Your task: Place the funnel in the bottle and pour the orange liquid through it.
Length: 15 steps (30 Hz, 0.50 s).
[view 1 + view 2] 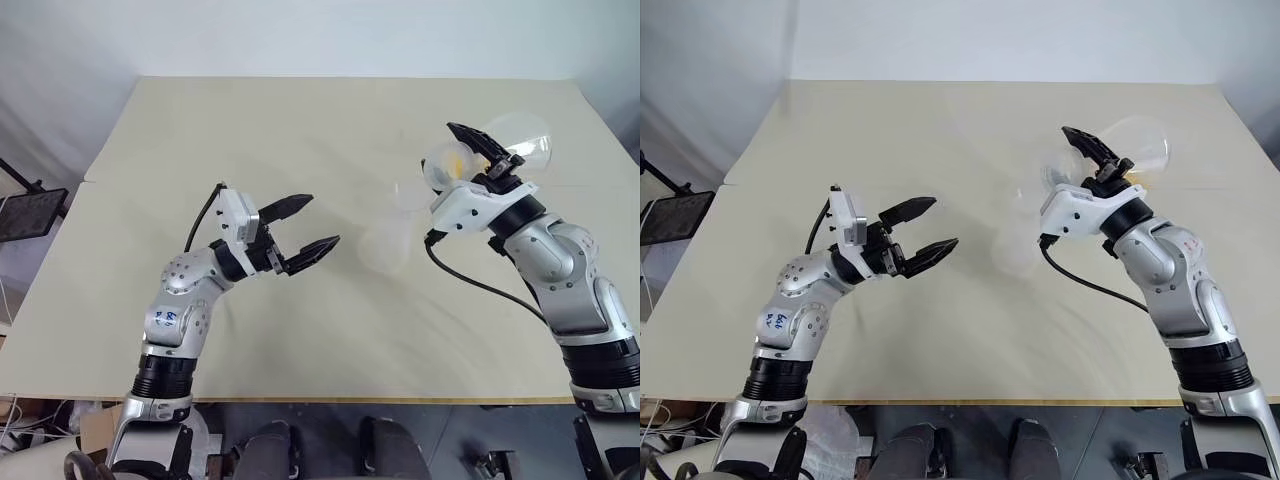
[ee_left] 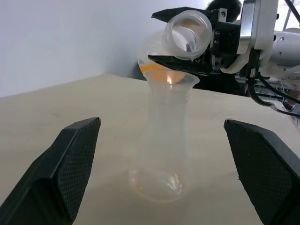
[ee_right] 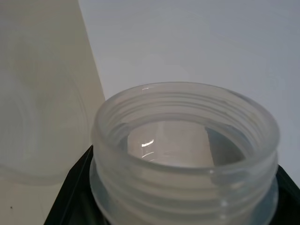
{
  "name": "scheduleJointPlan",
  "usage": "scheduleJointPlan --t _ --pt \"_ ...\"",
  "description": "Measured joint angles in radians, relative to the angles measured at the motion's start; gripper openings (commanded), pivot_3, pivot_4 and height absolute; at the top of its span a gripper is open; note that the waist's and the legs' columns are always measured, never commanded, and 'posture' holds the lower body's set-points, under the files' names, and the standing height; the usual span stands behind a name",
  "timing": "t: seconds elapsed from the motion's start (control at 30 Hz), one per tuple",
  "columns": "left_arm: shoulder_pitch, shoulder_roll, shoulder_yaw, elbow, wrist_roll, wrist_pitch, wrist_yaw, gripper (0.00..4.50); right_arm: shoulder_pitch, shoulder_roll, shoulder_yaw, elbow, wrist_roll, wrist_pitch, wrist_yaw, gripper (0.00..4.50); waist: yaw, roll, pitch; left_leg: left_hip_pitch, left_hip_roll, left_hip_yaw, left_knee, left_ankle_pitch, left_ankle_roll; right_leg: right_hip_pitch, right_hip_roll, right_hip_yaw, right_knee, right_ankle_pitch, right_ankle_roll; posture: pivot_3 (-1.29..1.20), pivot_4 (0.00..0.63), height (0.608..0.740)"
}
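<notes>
One bottle (image 2: 161, 140), one funnel (image 2: 169, 79), one flask (image 2: 186, 35), apparently two grippers (image 1: 297, 229) (image 1: 480, 150)

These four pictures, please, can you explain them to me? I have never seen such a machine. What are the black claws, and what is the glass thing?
It is a humanoid robot at a beige table. Two pictures come from its head, two from cameras on its wrists. The black claws are its grippers. The left gripper is open and empty. The right gripper is shut on a clear flask, tipped over. Orange liquid shows in it. Below its mouth stands the bottle with the funnel on top.
</notes>
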Motion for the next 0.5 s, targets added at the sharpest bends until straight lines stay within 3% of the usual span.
scheduleJointPlan --t 0.5 --pt "0.0 -0.013 -0.009 0.0 0.005 -0.009 0.005 4.5 -0.065 -0.02 -0.002 0.056 -0.102 -0.018 -0.025 2.48 0.0 0.0 0.0 0.0 0.0 0.0 0.0 0.0 0.0 0.0 0.0 0.0 0.0 0.0 0.0 0.0 0.15 0.74"
